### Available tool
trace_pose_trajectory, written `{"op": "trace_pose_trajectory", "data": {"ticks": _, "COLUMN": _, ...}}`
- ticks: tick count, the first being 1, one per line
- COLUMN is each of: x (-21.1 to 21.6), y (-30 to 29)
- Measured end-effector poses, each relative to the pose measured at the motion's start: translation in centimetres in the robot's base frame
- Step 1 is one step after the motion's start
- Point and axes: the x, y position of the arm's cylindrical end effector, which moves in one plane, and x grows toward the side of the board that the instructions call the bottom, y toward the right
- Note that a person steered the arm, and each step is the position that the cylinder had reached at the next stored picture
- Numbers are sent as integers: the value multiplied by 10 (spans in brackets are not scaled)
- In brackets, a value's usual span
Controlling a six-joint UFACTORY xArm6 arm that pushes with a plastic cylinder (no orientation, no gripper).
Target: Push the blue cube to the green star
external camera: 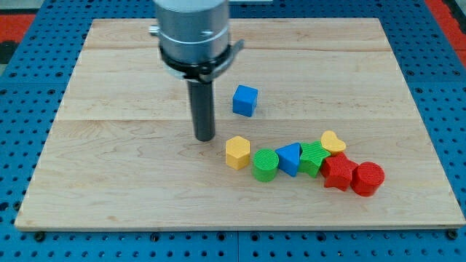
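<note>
1. Your blue cube [245, 100] sits alone on the board [109, 182], above the row of blocks and well apart from the green star [314, 158], which lies toward the view's lower right; by that gap, I judge the push barely begun, with nearly the whole run left

2. Your tip [205, 138] rests on the board to the view's left of the cube and a little lower, near it but not touching; it is a bare rod with nothing to open or close, and it holds nothing; to drive the cube down and right, you would likely need to come round to its upper left first

3. The star is hemmed in: a blue triangle [290, 159] touches its left, a yellow heart [333, 141] sits at its upper right, and a red star [338, 172] presses at its lower right; the cube can probably reach it only from above

4. Further out, a green cylinder [266, 164] and yellow hexagon [237, 152] close the row's left end, a red cylinder [367, 178] its right

5. The blocks look like ribbed matte plastic; the board is pale planked wood, smooth, on a blue pegged mat [29, 44]; the rod is dark and plain under a grey metal collar [194, 33]
</note>
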Motion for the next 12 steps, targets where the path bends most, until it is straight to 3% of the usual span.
{"op": "trace_pose_trajectory", "data": {"ticks": 1, "x": 20, "y": 10}}
{"op": "trace_pose_trajectory", "data": {"ticks": 3, "x": 40, "y": 124}}
{"op": "trace_pose_trajectory", "data": {"ticks": 4, "x": 25, "y": 106}}
{"op": "trace_pose_trajectory", "data": {"ticks": 5, "x": -27, "y": 46}}
{"op": "trace_pose_trajectory", "data": {"ticks": 6, "x": -77, "y": 38}}
{"op": "trace_pose_trajectory", "data": {"ticks": 7, "x": -101, "y": 85}}
{"op": "trace_pose_trajectory", "data": {"ticks": 8, "x": -107, "y": 83}}
{"op": "trace_pose_trajectory", "data": {"ticks": 10, "x": -98, "y": 206}}
{"op": "trace_pose_trajectory", "data": {"ticks": 11, "x": -74, "y": 177}}
{"op": "trace_pose_trajectory", "data": {"ticks": 12, "x": -105, "y": 154}}
